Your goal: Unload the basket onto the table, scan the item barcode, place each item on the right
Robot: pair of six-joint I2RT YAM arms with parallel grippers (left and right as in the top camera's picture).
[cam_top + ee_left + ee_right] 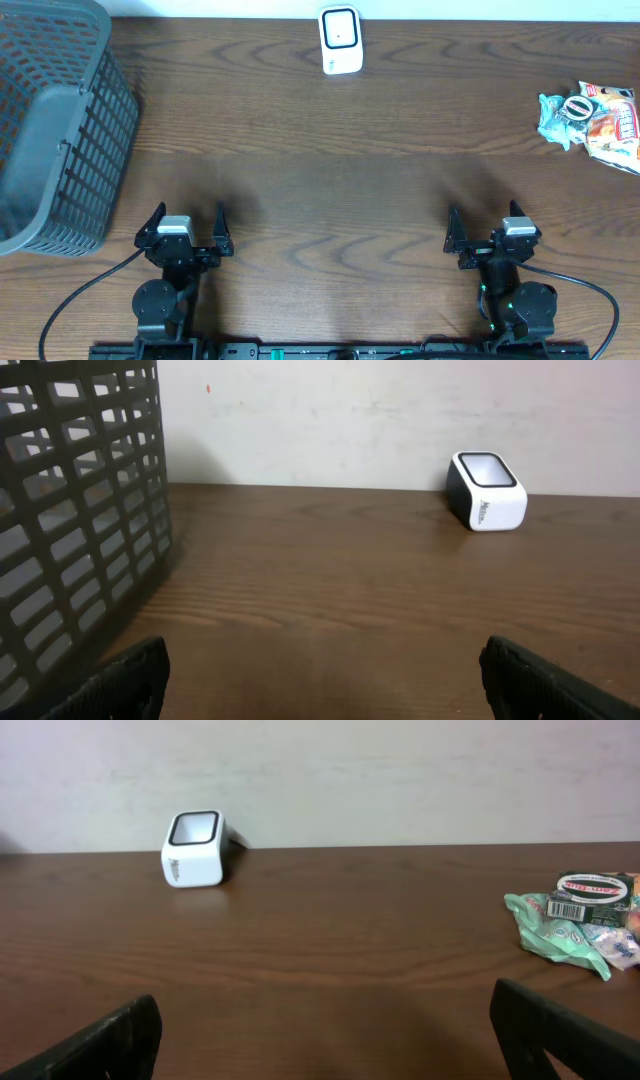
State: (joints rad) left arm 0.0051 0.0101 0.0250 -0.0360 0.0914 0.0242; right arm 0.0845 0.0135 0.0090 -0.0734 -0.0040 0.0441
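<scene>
With the left gripper [190, 214] and the right gripper [483, 217] both wide apart and empty, the crumpled snack packet [598, 120], lying at the far right of the table [330, 150] and well apart from the scanner [340, 40], may slip from a pinch or fold over its barcode [566, 910].

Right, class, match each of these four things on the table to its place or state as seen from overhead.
Things:
1. basket
2. scanner
3. snack packets
4. left gripper

Places or states:
A. right edge
B. near side, open and empty
C. left edge
D. far side, middle

Pairs: 1-C, 2-D, 3-A, 4-B.
</scene>
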